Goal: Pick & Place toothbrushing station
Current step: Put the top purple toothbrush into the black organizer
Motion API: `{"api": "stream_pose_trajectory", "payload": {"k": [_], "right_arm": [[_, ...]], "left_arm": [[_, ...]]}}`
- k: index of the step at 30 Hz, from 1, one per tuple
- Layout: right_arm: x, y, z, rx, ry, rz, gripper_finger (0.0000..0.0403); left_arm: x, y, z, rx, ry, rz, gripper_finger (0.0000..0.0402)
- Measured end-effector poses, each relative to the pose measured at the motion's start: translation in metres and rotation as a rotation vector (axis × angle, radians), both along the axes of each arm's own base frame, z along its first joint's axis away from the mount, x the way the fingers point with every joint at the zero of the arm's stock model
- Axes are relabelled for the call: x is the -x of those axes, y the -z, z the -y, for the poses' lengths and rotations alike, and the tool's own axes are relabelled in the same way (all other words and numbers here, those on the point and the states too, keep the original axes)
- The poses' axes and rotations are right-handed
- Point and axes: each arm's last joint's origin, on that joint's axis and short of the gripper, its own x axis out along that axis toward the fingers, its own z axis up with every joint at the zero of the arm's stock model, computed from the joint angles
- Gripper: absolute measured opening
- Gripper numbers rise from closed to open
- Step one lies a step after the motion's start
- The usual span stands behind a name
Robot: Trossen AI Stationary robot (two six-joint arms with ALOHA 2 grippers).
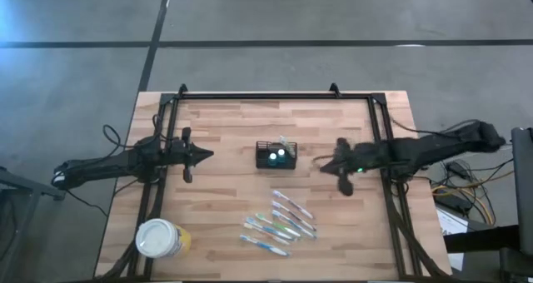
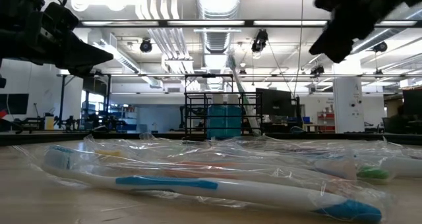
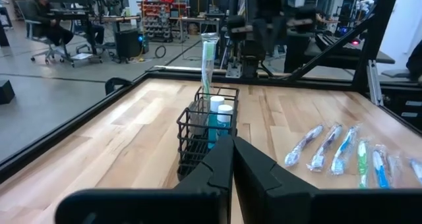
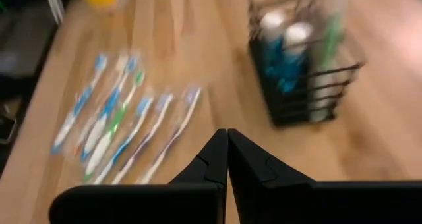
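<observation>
The toothbrushing station (image 1: 276, 154) is a small black wire basket standing on its base at the middle of the wooden table. It holds two blue bottles with white caps (image 3: 219, 113) and an upright wrapped toothbrush (image 3: 208, 66). My left gripper (image 1: 208, 156) is shut and hovers left of the basket, pointing at it (image 3: 233, 148). My right gripper (image 1: 323, 165) is shut. It hangs above the table right of the basket, tipped downward (image 4: 227, 135), with the basket (image 4: 303, 72) ahead of it. Neither gripper touches anything.
Several wrapped toothbrushes (image 1: 279, 223) lie side by side near the table's front, close in the low view (image 2: 198, 181). A round white-lidded yellowish tub (image 1: 160, 238) stands at the near left corner. A black frame rail (image 1: 275, 96) runs along the table's far edge and its sides.
</observation>
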Motion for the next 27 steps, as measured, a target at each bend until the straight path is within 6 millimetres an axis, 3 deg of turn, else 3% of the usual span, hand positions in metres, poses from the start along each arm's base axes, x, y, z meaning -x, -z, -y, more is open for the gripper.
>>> {"api": "stream_pose_trajectory", "payload": {"k": [4, 11, 15, 20, 27], "right_arm": [[-0.045, 0.001, -0.021, 0.001, -0.027, -0.171, 0.0008], [-0.106, 0.024, -0.041, 0.013, 0.000, -0.404, 0.0020], [-0.128, 0.041, -0.046, 0.018, 0.038, -0.573, 0.0061], [-0.153, 0.053, -0.056, -0.045, -0.011, -0.637, 0.0128], [-0.164, 0.059, -0.059, -0.049, -0.012, -0.644, 0.0192]], "left_arm": [[0.000, 0.000, 0.000, 0.007, -0.001, 0.001, 0.0014], [0.000, 0.000, 0.000, 0.011, -0.001, 0.000, 0.0014], [0.000, 0.000, 0.000, 0.011, -0.001, -0.001, 0.0014], [0.000, 0.001, 0.000, 0.011, -0.001, -0.005, 0.0014], [0.000, 0.001, 0.000, 0.012, -0.001, -0.011, 0.0014]]}}
